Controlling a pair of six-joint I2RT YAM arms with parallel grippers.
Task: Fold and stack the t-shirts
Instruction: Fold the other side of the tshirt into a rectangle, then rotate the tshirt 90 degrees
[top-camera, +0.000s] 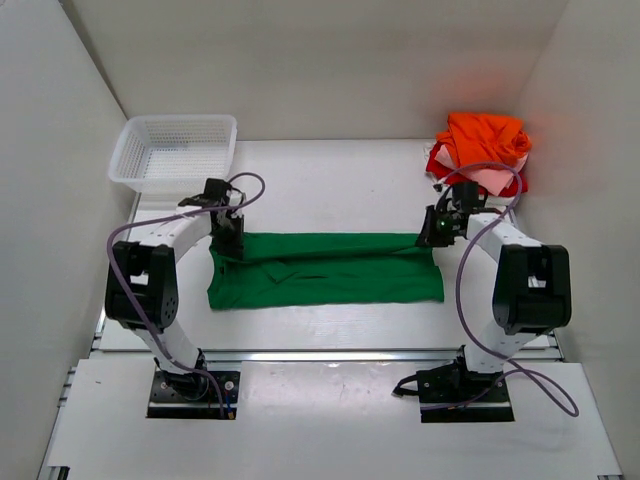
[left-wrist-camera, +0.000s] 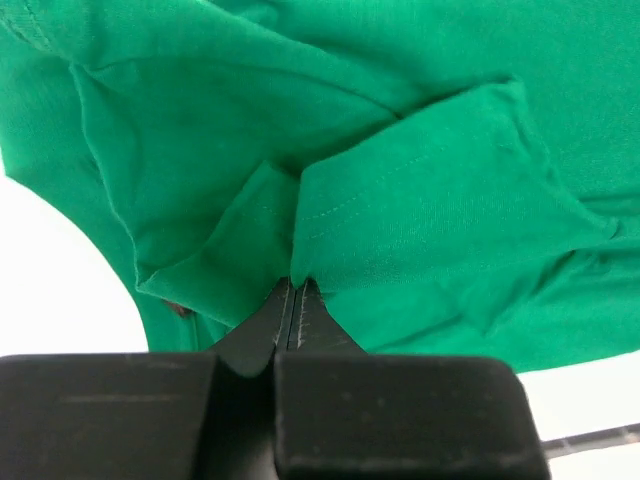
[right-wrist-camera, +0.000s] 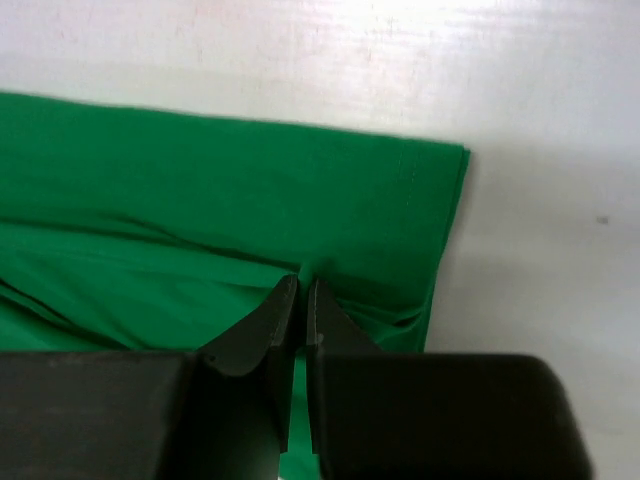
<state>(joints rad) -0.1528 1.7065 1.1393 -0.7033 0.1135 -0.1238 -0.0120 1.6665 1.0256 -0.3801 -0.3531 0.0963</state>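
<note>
**Fig.** Overhead and wrist views of one moment.

**Green shirt** (top-camera: 325, 268): lies on the white counter (top-camera: 330, 185), spread as a long band running left-right between the two arms, approx. at the ctr of the work area. Its near edge lies flat, and creases and a loose fold cross the middle.

**Left jaws:** closed tight, no gap showing, w/ a pinch of green cloth at the tips, at the shirt's far-left corner. In the left wrist view several layers bunch at that pinch, incl. a hemmed edge w/ visible stitching. The cloth spreads away from the tips in folds.

**Right jaws:** all but closed, only a thin slit between them, at the shirt's far-right corner. The right wrist view shows a crease running into the tips, so cloth seems nipped there, though the tips hide the contact itself. The shirt's stitched side edge lies just right of these jaws, on bare counter.

**Far-right corner of counter:** a loose heap of other shirts, just beyond the right jaws. The orange shirt (top-camera: 487, 137) is on top, the pink shirt (top-camera: 492, 181) below it, and the red shirt (top-camera: 437, 158) shows at the heap's left edge.

**Far-left corner:** a white mesh basket (top-camera: 175, 150), just beyond the left jaws.
</note>
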